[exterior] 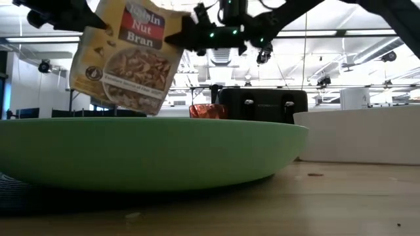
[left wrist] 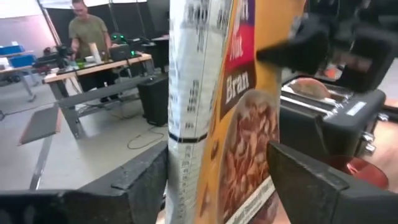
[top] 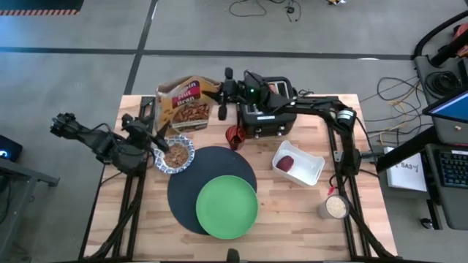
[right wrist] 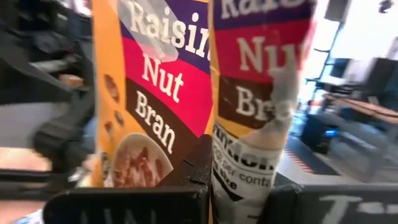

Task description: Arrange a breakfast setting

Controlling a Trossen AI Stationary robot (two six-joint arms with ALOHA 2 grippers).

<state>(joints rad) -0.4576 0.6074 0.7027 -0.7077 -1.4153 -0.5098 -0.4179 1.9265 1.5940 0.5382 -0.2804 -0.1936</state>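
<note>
Right gripper is found clamped on one edge of the orange-and-purple cardboard cereal box, which is held clear of the wooden table at about eleven o'clock of the layout. In the right wrist view the box wall is seen pinched tight between the two dark fingers. Left gripper is recorded beside the box's opposite edge, jaws spread wide, with the box standing between them in the left wrist view but not pressed. It is judged that the box is being handed over to the right arm alone.

Directly below, between ten and eleven o'clock of the big round black mat, the small blue-and-white patterned bowl is noted, filled with brown cereal; the box's position above it is consistent with pouring judged finished. The lime-green round plate is set on the mat toward five o'clock, overhanging its rim, and is bare.

The black four-slot toaster is placed at twelve o'clock, with a tan item seen in a slot in the left wrist view. A dark-red food lump is contained in the white rectangular tray at three o'clock. No spoon can be made out.
</note>
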